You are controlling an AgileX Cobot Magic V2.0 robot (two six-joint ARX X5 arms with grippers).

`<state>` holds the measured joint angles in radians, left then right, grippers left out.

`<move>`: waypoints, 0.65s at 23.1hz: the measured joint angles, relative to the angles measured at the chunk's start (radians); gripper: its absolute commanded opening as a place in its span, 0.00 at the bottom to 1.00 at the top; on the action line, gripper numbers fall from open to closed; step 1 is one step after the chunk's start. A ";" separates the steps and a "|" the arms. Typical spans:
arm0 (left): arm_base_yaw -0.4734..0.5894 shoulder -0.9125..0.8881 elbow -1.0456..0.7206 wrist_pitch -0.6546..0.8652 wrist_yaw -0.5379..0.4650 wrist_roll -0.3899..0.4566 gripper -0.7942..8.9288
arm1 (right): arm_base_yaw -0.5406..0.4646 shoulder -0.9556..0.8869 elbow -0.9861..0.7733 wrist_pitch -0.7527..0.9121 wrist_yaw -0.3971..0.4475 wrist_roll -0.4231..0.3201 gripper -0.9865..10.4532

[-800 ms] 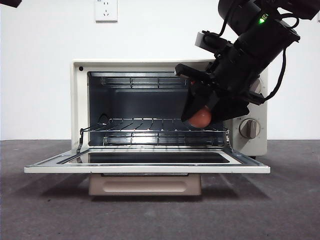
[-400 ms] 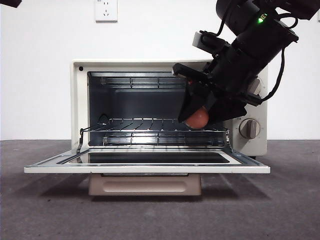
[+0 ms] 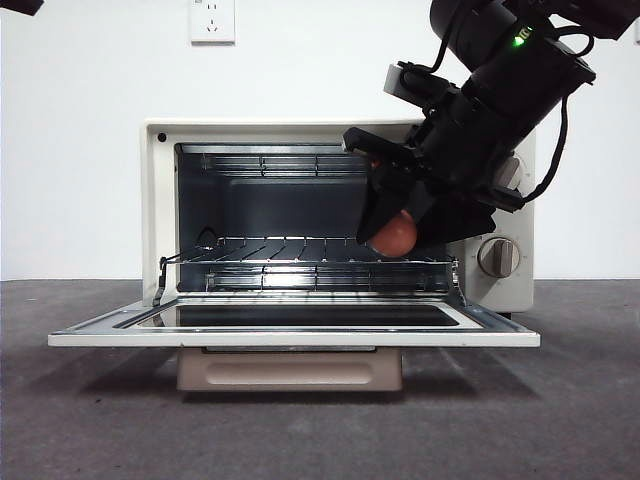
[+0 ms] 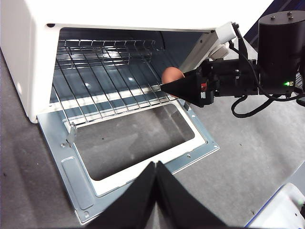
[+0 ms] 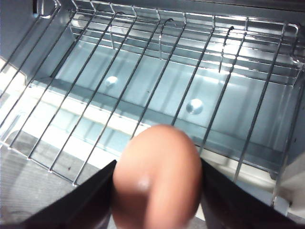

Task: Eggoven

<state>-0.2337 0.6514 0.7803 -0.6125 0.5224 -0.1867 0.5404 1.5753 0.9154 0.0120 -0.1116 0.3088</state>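
Note:
The cream toaster oven [image 3: 160, 200] stands open with its door [image 3: 290, 335] folded down flat. My right gripper [image 3: 392, 235] is shut on the orange-brown egg [image 3: 394, 236] and holds it just above the front right part of the wire rack [image 3: 300, 250], at the oven mouth. The egg also shows in the right wrist view [image 5: 157, 179] between the jaws, over the rack [image 5: 143, 81], and in the left wrist view [image 4: 172, 75]. My left gripper [image 4: 155, 167] is shut and empty, back from the oven above the door [image 4: 128, 143].
The oven's lower knob [image 3: 498, 257] shows behind my right arm. A beige handle [image 3: 290, 370] hangs below the open door. A wall socket [image 3: 212, 20] is on the white wall. The grey table [image 3: 100, 420] spreads in front.
My right gripper with the egg has moved slightly left. The oven and the left arm have not moved.

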 measured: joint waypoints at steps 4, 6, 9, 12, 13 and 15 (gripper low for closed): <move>0.000 0.000 0.000 0.000 0.000 0.000 0.09 | 0.011 0.000 0.000 0.043 0.006 0.014 0.32; 0.000 0.000 0.000 0.000 0.000 0.000 0.09 | 0.015 0.000 0.000 0.053 0.006 0.017 0.32; 0.000 0.000 0.000 0.000 0.000 0.000 0.09 | 0.015 0.000 0.000 0.053 0.006 0.018 0.32; 0.000 0.000 0.000 0.000 0.000 0.000 0.09 | 0.015 0.000 0.000 0.053 0.014 0.021 0.32; 0.000 0.000 0.000 0.000 0.000 0.000 0.09 | 0.015 0.000 0.000 0.052 0.027 0.021 0.32; 0.000 0.000 0.000 0.000 0.000 0.000 0.09 | 0.015 0.000 0.000 0.052 0.031 0.021 0.32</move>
<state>-0.2333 0.6514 0.7803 -0.6125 0.5224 -0.1867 0.5552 1.5749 0.9154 0.0643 -0.0803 0.3298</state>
